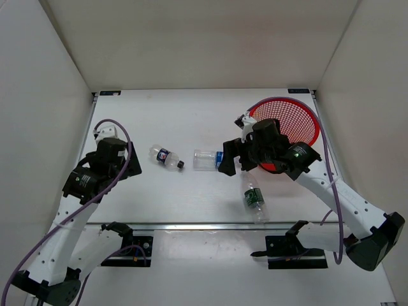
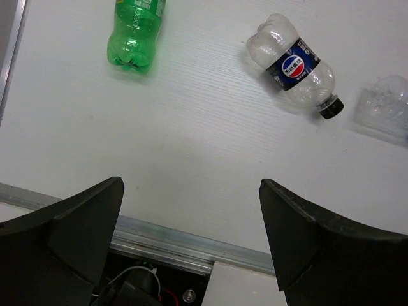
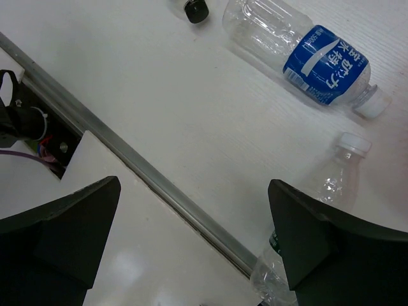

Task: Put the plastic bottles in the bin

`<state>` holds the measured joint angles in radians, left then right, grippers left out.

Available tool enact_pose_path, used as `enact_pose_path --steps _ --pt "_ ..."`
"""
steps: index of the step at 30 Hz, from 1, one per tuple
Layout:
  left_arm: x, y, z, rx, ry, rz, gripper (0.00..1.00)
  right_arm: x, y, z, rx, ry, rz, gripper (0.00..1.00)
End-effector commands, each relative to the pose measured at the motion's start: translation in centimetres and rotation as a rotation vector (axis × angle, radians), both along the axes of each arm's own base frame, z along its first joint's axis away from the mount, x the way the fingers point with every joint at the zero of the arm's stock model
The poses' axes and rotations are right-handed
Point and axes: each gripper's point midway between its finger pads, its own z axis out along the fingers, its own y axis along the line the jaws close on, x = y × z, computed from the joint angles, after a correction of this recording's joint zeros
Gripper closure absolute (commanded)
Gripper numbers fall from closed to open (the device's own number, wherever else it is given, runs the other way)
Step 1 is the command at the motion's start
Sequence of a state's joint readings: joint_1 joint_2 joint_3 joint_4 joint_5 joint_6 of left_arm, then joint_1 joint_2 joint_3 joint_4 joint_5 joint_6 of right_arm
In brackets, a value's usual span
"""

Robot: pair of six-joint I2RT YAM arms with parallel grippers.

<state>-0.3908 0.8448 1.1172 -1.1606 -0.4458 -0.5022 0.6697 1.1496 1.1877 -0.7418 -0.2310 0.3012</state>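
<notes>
Top external view shows the blue-label bottle (image 1: 207, 159), blue-red-label bottle (image 1: 167, 157) and dark-green-label bottle (image 1: 254, 199) lying on the surface left of and nearer than the bin (image 1: 307, 120), with left fingers (image 2: 76, 233) and right fingers (image 3: 64, 229) wide apart, empty.

The white table (image 1: 191, 115) carries four bottles, all lying on their sides. The blue-red-labelled bottle (image 1: 167, 157) lies left of centre, with the blue-labelled bottle (image 1: 205, 159) just to its right. The green-labelled bottle (image 1: 254, 199) lies nearer and further right, and the all-green bottle (image 2: 135, 29) further left. The red mesh bin (image 1: 301, 124) stands far right.
</notes>
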Motion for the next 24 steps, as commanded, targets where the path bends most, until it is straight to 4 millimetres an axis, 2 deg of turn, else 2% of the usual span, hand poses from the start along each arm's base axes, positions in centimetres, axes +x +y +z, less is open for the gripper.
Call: enact_pose_path --steps 1,5,7,11,13,15,19,21,22,24 --pt "-0.5 0.6 0.3 -0.005 -0.003 0.022 0.01 -0.1 0.0 1.0 0.019 -0.03 -0.035 0.0" --pt "-0.6 -0.1 0.3 -0.024 -0.023 -0.011 0.02 -2.0 1.1 1.2 0.084 -0.035 0.093 0.01" --pt "-0.6 -0.4 -0.2 -0.036 -0.015 -0.025 0.02 -2.6 1.1 -0.1 0.04 -0.027 0.095 0.01" --pt "-0.4 -0.6 -0.6 -0.044 -0.012 -0.033 0.02 -3.5 -0.7 -5.0 -0.213 0.068 0.028 0.01" --pt "-0.4 -0.8 -0.9 -0.045 -0.009 -0.041 0.01 -4.1 -2.2 -7.4 -0.33 0.128 -0.008 0.01" --pt "-0.6 -1.1 -1.1 -0.048 -0.003 -0.05 0.01 -4.2 -3.8 -9.1 -0.41 0.146 -0.056 0.01" --pt "-0.8 -0.9 -2.0 -0.049 0.005 -0.045 0.02 -3.9 -5.8 -10.8 -0.423 0.189 -0.148 0.01" --pt "-0.7 -0.9 -2.4 -0.051 0.02 -0.046 0.02 -4.1 -7.1 -12.3 -0.392 0.229 -0.178 0.0" --pt "-0.9 -1.1 -2.6 -0.056 0.03 -0.051 0.01 -3.5 -7.1 -12.5 -0.371 0.225 -0.192 0.01" --pt "-0.8 -1.3 -2.8 -0.061 0.035 -0.054 0.02 -4.0 -8.0 -13.7 -0.349 0.267 -0.209 0.01"
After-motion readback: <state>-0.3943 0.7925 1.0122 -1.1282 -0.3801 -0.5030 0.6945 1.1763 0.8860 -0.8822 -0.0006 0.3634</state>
